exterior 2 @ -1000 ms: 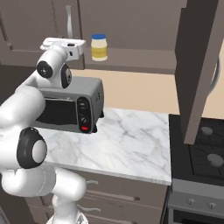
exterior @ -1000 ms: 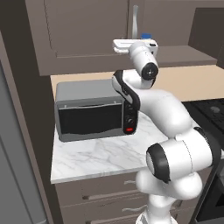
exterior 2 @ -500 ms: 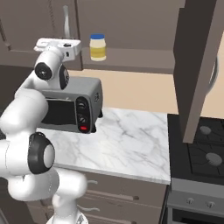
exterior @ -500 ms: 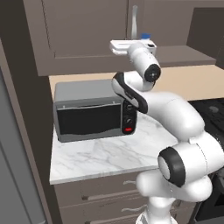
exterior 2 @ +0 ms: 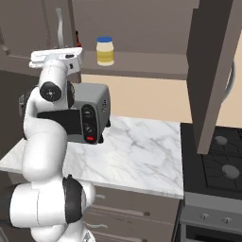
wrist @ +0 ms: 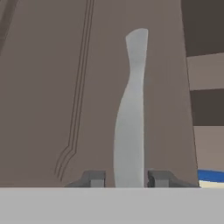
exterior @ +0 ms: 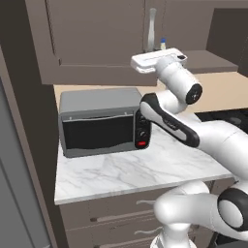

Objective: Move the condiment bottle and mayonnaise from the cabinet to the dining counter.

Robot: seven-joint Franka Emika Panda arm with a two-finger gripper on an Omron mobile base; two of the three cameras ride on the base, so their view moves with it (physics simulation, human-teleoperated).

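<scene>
Pincer [wrist: 127, 179] open around the silver bar handle [wrist: 130, 109] of the left cabinet door [wrist: 52, 87]; dark fingertips [wrist: 94, 178] set either side of the handle's lower end. Handle long axis vertical, slightly curved, running up the door panel in the hand view.

Left base view: hand [exterior: 157, 60] level, reaching toward the cabinet [exterior: 97, 38], with the handle rising just behind it. Fingertips hidden by the hand body here.

Mayonnaise jar [exterior 2: 105, 51] upright on the cabinet's inner shelf [exterior 2: 142, 66], blue lid up, long axis vertical, well to the right of the hand in the right base view. Left base view: jar [exterior: 163, 44] reduced to a small blue-topped sliver behind the hand. Hand view: jar cut off at the lower right edge, showing a blue strip with cream below [wrist: 210, 178].

Right base view: a thin dark sliver [exterior 2: 77, 38] just above the hand, beside the handle; too small and too covered to identify as the condiment bottle.

Right cabinet door [exterior 2: 215, 71] swung open, edge-on, hanging over the stove [exterior 2: 222, 160].

Toaster oven [exterior: 101, 121] on the small marble worktop [exterior: 135, 169], below the cabinet; in the right base view the arm covers the left part of its front.
</scene>
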